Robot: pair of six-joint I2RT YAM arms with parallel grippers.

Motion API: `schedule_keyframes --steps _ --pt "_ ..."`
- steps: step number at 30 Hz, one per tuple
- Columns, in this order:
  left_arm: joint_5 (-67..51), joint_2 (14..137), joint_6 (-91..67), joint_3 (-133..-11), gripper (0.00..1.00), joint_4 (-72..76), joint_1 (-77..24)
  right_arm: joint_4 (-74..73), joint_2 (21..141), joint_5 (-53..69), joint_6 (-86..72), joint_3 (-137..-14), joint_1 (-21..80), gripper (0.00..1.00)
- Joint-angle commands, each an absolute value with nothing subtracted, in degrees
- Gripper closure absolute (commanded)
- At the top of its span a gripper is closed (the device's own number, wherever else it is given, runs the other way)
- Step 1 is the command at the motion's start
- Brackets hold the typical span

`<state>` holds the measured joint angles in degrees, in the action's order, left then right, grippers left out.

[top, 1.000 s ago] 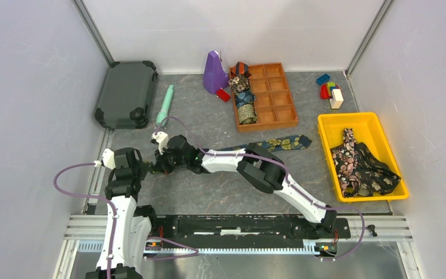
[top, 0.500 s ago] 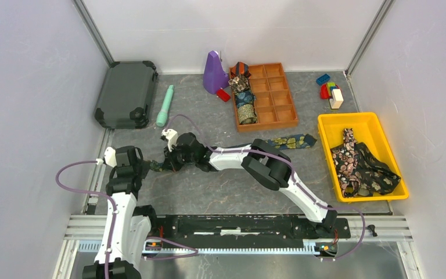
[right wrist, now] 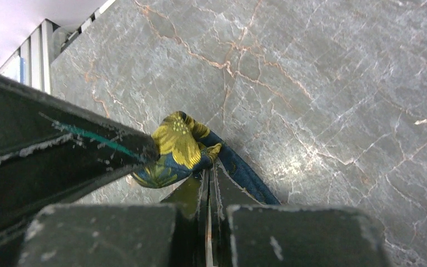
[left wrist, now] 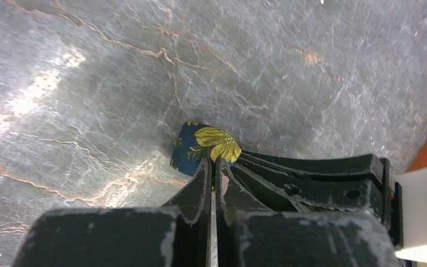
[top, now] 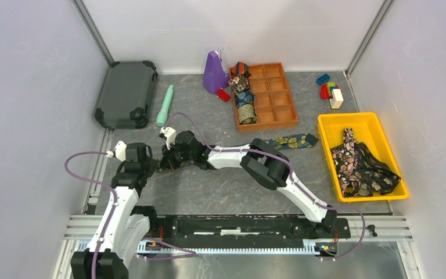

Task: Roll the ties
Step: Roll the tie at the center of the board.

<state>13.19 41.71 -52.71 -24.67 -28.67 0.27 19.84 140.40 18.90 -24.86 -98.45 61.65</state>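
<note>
A navy-gold tie point(top: 293, 141) lies on the table, its wide end near the yellow bin and its length running left under my right arm. Its narrow end is bunched between both grippers, as the left wrist view point(left wrist: 203, 146) and the right wrist view point(right wrist: 178, 147) show. My left gripper point(top: 153, 165) point(left wrist: 214, 164) is shut on that end. My right gripper point(top: 167, 163) point(right wrist: 208, 172) is shut on it from the other side, its fingertips touching the left one's. Four rolled ties point(top: 244, 99) sit in the orange tray point(top: 279, 99). Loose dark floral ties point(top: 363, 165) lie in the yellow bin point(top: 348, 115).
A dark case point(top: 125, 93) lies at the back left with a mint-green stick point(top: 165, 104) beside it. A purple object point(top: 214, 72) stands left of the orange tray. Toy blocks point(top: 331, 93) sit at the back right. The left wall rail runs close to my left arm.
Both grippers have shifted a little to the right together with the tie's narrow end. The tie's wide end has slid slightly right toward the yellow bin.
</note>
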Motion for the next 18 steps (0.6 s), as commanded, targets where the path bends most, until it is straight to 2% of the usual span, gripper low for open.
schedule_keyframes --steps 1,8,18 --pt "16.6 43.6 -54.0 -25.2 0.98 -26.0 -3.9 21.3 141.1 20.0 -25.2 -100.5 61.8 1.0" --pt "19.3 46.3 -55.0 -25.4 0.98 -24.8 -8.5 22.1 139.4 20.8 -25.6 -97.9 61.1 1.0" --pt "22.6 49.8 -54.8 -25.7 0.98 -23.2 -11.8 22.3 130.4 23.2 -25.4 -89.6 58.7 1.0"
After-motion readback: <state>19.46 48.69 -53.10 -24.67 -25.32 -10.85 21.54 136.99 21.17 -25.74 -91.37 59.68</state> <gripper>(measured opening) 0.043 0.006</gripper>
